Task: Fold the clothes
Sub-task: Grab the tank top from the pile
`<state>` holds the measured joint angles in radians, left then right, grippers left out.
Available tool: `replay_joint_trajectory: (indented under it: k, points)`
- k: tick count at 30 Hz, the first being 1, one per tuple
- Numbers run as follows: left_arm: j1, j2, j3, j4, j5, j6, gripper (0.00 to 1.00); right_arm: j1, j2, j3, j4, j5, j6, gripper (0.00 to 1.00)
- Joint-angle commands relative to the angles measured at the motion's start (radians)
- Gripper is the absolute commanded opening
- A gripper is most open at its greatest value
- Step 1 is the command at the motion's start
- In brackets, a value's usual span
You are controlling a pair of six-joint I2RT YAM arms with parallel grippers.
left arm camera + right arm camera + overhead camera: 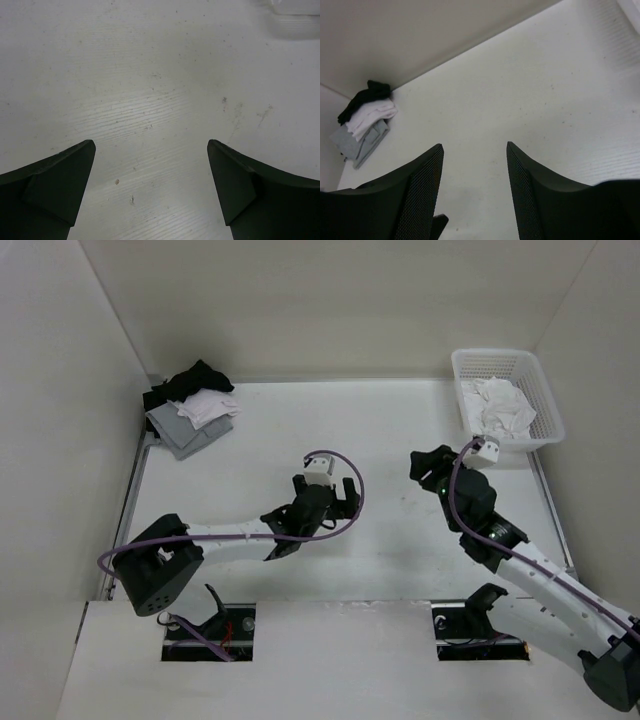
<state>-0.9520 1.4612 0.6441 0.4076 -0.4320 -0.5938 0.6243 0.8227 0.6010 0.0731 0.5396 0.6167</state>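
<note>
Left end effector (151, 147) spread wide, facing table (150, 60)

White table boxed in by pale walls
A plain off-white back wall (330, 300) rises behind the table (400, 430), with matching side walls (60, 390) at its left and right edges. The tabletop is faintly speckled under soft, even light.

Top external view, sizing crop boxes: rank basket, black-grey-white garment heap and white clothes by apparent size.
Largest: basket, then garment heap.
Smallest: white clothes, lying inside the basket.
</note>
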Motion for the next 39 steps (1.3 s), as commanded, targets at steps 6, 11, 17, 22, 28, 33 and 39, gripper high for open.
replay_joint_trajectory:
  k: [6, 11, 17, 22, 28, 33, 39]
  points:
    - [-0.049, -0.013, -0.033, 0.182, -0.013, 0.129, 1.00, -0.145, 0.104, 0.135, 0.046, -0.038, -0.081, 0.47]
    - [-0.058, 0.005, -0.054, 0.249, 0.041, 0.134, 0.96, -0.371, 0.320, 0.317, 0.048, -0.128, -0.112, 0.02]
    - [-0.057, -0.001, -0.083, 0.292, 0.064, 0.157, 0.29, -0.655, 0.789, 0.724, 0.004, -0.210, -0.110, 0.12]
    - [-0.040, 0.017, -0.090, 0.321, 0.070, 0.150, 0.49, -0.778, 1.124, 1.045, -0.165, -0.162, -0.130, 0.35]
    - [-0.029, 0.042, -0.078, 0.329, 0.082, 0.143, 0.65, -0.890, 1.285, 1.160, -0.226, -0.168, -0.132, 0.66]
    - [-0.027, 0.057, -0.072, 0.329, 0.099, 0.134, 0.69, -0.917, 1.356, 1.223, -0.246, -0.236, -0.135, 0.71]
    - [-0.018, 0.068, -0.067, 0.330, 0.111, 0.126, 0.69, -0.941, 1.432, 1.293, -0.268, -0.268, -0.094, 0.54]
